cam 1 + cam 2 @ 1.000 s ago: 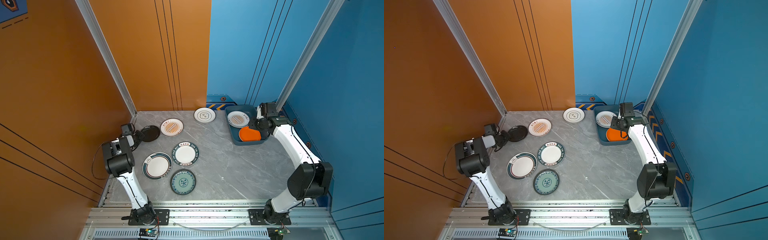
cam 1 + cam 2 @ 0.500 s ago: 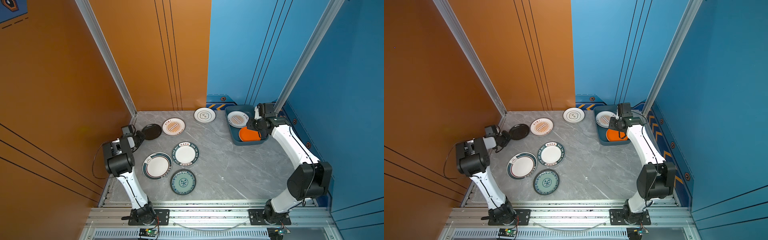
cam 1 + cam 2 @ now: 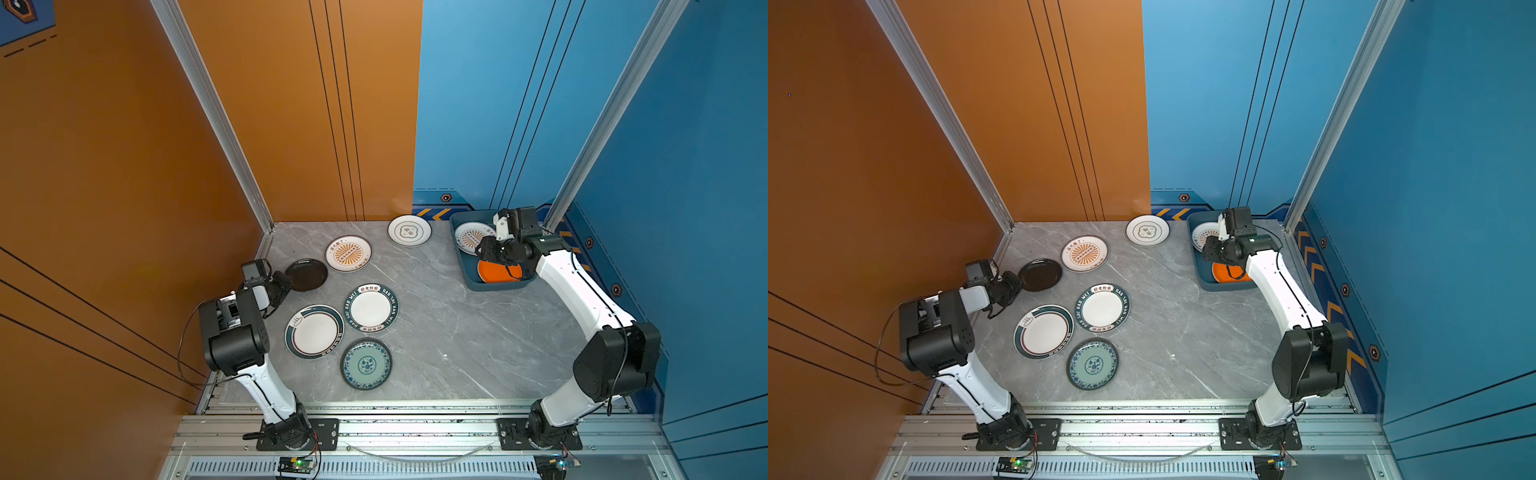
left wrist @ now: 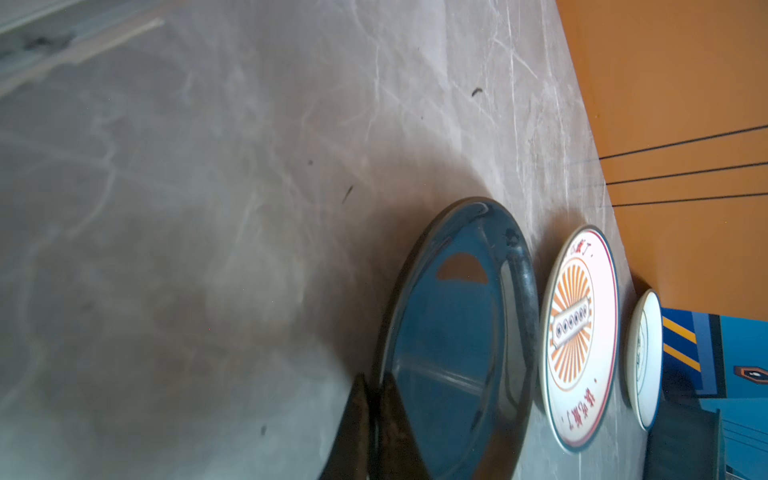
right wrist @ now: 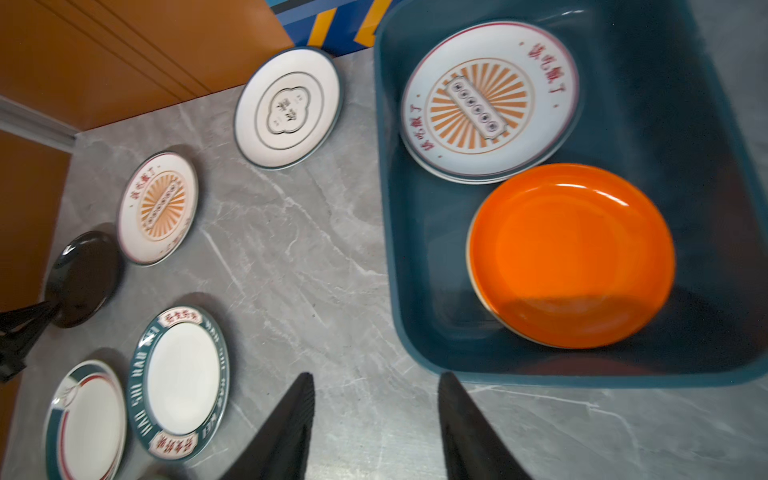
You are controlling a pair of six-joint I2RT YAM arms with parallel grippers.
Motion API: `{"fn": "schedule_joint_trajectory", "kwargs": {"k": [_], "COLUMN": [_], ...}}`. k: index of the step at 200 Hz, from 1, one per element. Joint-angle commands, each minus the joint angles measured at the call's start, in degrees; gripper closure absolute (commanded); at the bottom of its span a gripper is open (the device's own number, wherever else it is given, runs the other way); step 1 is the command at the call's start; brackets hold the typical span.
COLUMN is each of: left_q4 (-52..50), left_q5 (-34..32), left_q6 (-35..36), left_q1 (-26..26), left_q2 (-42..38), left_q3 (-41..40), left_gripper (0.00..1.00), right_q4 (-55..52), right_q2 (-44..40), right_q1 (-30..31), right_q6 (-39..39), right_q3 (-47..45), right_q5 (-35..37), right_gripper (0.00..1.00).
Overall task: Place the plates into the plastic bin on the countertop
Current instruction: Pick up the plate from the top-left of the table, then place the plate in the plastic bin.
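With the left gripper (image 4: 375, 380) pinching only the rim of the black plate (image 4: 453, 332), well apart from the plastic bin (image 5: 582, 375), that glossy edge could slip on the carry; the right gripper (image 5: 376, 376) hangs spread, empty, beside the bin.

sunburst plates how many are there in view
2. One sunburst plate lies in the bin; the other sits on the countertop beside the black plate. The bin's stacks may hide more.

At least eight plates (image 3: 366, 364), one plastic bin (image 5: 390, 249)
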Motion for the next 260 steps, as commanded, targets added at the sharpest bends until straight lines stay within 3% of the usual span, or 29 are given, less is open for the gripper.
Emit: {"fn": "schedule_joint_trajectory", "kwargs": {"k": [1,42,96,185,260], "left_q4": [-1.6,-3.9,-7.2,-7.2,-6.2], "left_q5": [0.5,1.2,-0.7,-1.0,-0.4], "left_q6": [0.6,-0.3,-0.1,-2.2,-2.6], "left_q1": [-0.9,-3.9,-16.5,-28.5,-30.5], "left_q2": [-7.1,-17.8,-25.7,-24.8,-22.9], "left_q3": [-1.3,-2.5,-3.7,0.7,1.3], "left_gripper": [1.0,1.0,1.0,1.0,1.0], "right_q4": [4.9,15.8,27.1,36.1,31.6], "right_q2": [1.6,5.6,9.7,12.9,13.7], "right_q1": [1.9,7.1,14.9,17.9,17.9], "right_q6": [3.3,11.6,20.1,24.2,20.4], "right_q3": [-1.1,-1.9,0.0,-1.9,-1.0], "right_q5": [-9.4,-19.5,-25.9,-30.1,-27.2], "right_gripper": [0.37,0.33,0.33,0.33,0.34]}}
